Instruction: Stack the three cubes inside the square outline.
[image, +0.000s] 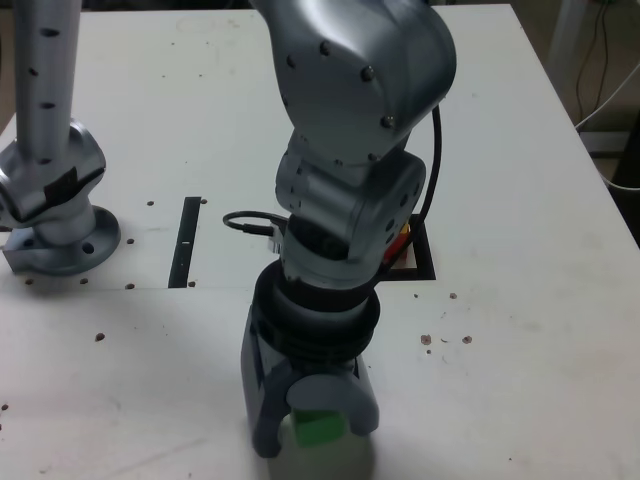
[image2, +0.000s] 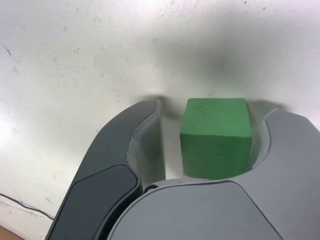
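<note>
Gripper: the grey and black two-jaw gripper (image: 312, 425) points down at the near edge of the white table (image: 520, 180); its jaws stand partly apart.
Green cube: the small solid green cube (image2: 216, 137) sits on the table between the jaws, against one jaw, with a gap to the other.
Square outline: the thick black square frame (image: 427, 262) lies farther back, mostly hidden by the arm.
Red and yellow: slivers of the red cube (image: 401, 248) and yellow cube (image: 404, 234) show inside the frame.
Strip: a thin black strip (image: 186, 242) lies towards the exterior view's left.
</note>
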